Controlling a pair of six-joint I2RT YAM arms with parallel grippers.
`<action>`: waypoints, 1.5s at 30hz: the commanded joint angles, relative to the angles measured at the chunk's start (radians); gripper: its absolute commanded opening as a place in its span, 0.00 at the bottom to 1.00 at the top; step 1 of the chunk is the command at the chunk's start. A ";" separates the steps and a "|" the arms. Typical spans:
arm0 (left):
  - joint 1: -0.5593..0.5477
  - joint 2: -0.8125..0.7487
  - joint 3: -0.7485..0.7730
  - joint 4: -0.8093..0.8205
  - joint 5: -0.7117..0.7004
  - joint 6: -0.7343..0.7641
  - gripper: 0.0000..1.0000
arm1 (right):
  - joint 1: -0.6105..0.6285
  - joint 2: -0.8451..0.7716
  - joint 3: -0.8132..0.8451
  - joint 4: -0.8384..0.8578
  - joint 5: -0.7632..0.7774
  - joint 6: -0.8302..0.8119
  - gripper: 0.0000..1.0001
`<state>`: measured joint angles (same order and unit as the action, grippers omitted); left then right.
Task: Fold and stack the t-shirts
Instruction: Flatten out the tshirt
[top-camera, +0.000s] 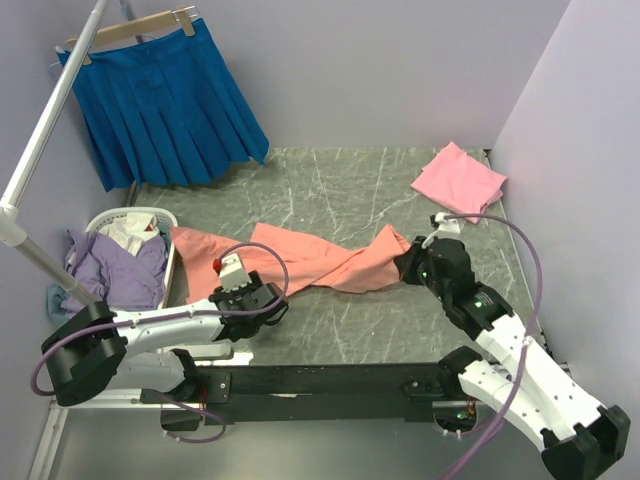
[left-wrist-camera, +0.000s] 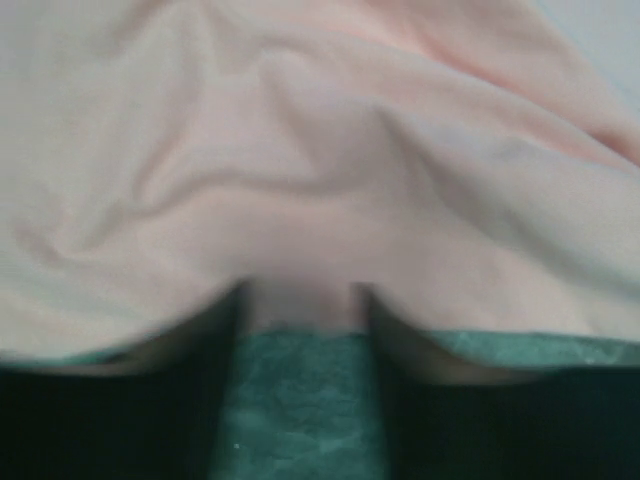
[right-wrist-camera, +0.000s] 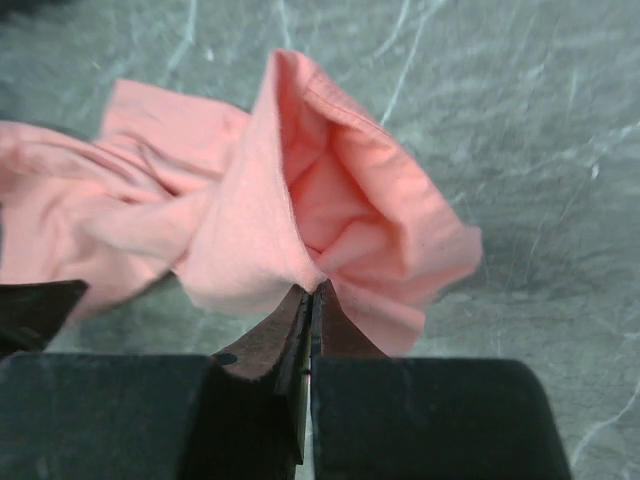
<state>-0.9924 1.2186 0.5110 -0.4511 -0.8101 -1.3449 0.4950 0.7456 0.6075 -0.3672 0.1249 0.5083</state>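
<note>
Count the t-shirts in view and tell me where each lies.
2. The salmon-orange t-shirt lies stretched across the middle; the pink t-shirt sits folded at the far right. The laundry basket may hide more.

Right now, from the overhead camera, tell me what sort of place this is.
Probably a lab cell set up for laundry folding: plain lavender walls box in a marble-patterned table, with a laundry basket of clothes and a blue skirt on a hanger.

Pale lilac walls (top-camera: 380, 70) enclose a grey-green marbled table (top-camera: 330, 180). A blue pleated skirt (top-camera: 170, 105) hangs in the far-left corner.
</note>
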 joint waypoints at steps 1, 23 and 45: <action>0.009 -0.011 0.018 -0.023 -0.003 -0.022 0.77 | 0.002 -0.046 0.072 -0.078 0.041 -0.019 0.00; 0.021 0.157 0.017 0.140 0.121 0.058 0.07 | 0.002 -0.055 0.113 -0.102 0.071 -0.030 0.00; 0.067 -0.448 0.845 -0.405 -0.009 0.517 0.02 | 0.004 -0.113 0.698 -0.361 0.182 -0.215 0.00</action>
<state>-0.9298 0.8165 1.3235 -0.7082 -0.8177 -0.8917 0.4950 0.6720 1.2320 -0.6853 0.2951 0.3225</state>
